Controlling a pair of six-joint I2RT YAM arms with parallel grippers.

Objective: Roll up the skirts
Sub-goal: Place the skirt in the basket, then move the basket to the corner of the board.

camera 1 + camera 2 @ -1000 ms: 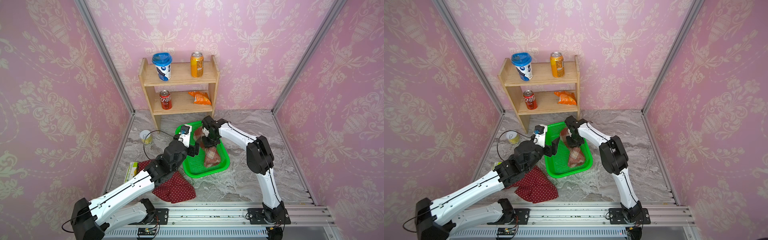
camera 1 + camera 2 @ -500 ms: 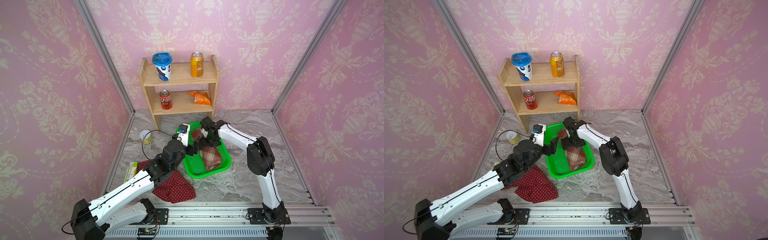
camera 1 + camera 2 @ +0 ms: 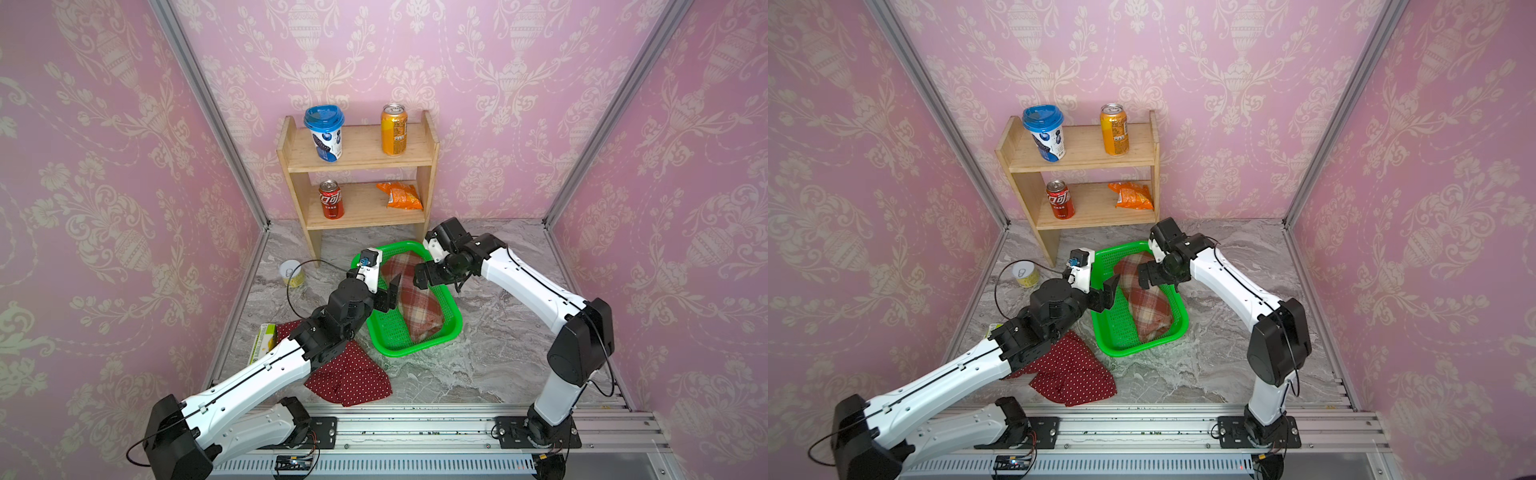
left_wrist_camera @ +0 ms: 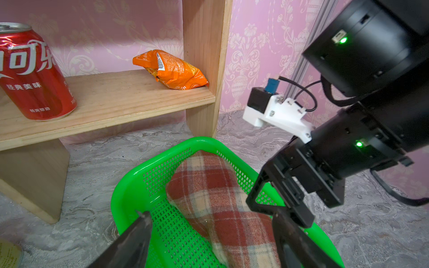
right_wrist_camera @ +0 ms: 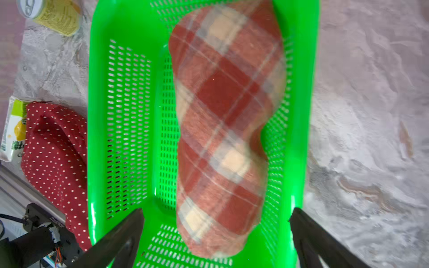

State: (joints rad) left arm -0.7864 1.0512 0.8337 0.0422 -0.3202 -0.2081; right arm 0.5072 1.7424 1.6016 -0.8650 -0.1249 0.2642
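Resting: 1 plaid skirt (image 3: 417, 303) in 1 basket (image 3: 386, 328) | 1 dotted skirt (image 3: 353, 378) outside

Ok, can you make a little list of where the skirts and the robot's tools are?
Plaid skirt: rolled up, lying in the green basket
Dotted skirt: loose on the table, not rolled
Left tool: open, empty, by the basket
Right tool: open, empty, above the plaid skirt

two skirts: plaid skirt (image 3: 415, 303), polka-dot skirt (image 3: 353, 380). one green basket (image 3: 395, 352). one wooden shelf (image 3: 361, 149). three cans: orange can (image 3: 394, 129), red can (image 3: 331, 199), yellow can (image 3: 293, 273). one lidded cup (image 3: 324, 133). one snack bag (image 3: 401, 195). one carton (image 3: 262, 343).
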